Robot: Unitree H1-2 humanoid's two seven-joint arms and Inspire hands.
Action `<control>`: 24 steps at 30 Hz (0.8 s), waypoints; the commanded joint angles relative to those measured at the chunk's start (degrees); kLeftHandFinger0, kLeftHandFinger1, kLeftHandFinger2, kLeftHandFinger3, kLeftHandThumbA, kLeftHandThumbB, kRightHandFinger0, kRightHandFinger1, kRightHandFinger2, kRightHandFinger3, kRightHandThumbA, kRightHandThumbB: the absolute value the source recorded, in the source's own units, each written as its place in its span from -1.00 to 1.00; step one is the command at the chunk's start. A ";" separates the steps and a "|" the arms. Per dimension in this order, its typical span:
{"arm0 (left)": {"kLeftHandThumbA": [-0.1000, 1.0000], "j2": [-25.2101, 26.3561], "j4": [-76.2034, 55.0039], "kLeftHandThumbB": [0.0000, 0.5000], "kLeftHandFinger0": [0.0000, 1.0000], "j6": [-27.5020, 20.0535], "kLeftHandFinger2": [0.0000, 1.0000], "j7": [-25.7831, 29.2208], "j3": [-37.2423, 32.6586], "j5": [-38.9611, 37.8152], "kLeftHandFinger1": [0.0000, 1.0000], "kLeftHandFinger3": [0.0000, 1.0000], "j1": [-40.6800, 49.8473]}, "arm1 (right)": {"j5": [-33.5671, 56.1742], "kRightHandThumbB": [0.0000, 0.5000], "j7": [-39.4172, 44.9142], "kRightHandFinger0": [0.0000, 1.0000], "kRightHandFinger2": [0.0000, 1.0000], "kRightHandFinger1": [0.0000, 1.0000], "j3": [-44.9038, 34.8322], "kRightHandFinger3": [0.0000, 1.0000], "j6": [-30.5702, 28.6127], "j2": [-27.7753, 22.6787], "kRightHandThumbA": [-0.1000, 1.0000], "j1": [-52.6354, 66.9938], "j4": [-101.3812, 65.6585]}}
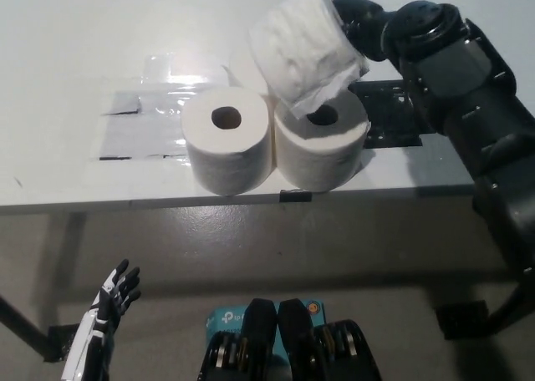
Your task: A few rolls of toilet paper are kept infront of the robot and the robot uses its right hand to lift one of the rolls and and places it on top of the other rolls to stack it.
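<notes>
Three toilet paper rolls stand upright in a cluster on the white table [67, 30]: a front left roll [226, 149], a front right roll [321, 145], and a back roll [242, 72] mostly hidden. My black right hand [358, 23] is shut on a fourth roll [301, 48], held tilted in the air above the cluster, its loose paper end hanging over the front right roll. My white left hand [109, 310] rests low at the lower left, below the table, fingers apart.
Grey tape patches [138, 134] lie on the table left of the rolls. A black flat mat [397, 118] lies right of them, partly under my right arm. The table's front edge [167, 201] runs just before the front rolls.
</notes>
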 commanded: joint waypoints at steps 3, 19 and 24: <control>1.00 0.67 -2.06 0.26 1.00 -0.73 1.00 -0.26 -0.28 0.08 1.00 1.00 -0.49 | -5.53 -0.85 -2.76 -1.00 -0.80 -1.00 4.29 -1.00 -4.85 -0.74 0.93 -5.54 -0.65; 1.00 0.74 -2.41 0.27 1.00 -0.45 1.00 0.04 -0.31 0.94 1.00 1.00 -0.49 | -7.87 -0.93 -2.02 -1.00 0.01 -0.62 5.69 -0.60 -6.52 -1.55 0.99 -6.64 -0.80; 1.00 0.55 -2.69 0.27 1.00 -0.31 1.00 0.14 -0.40 1.18 1.00 1.00 -0.39 | -8.07 -0.86 -1.65 -1.00 0.09 -0.56 5.33 -0.54 -6.53 -1.32 0.96 -6.80 -0.74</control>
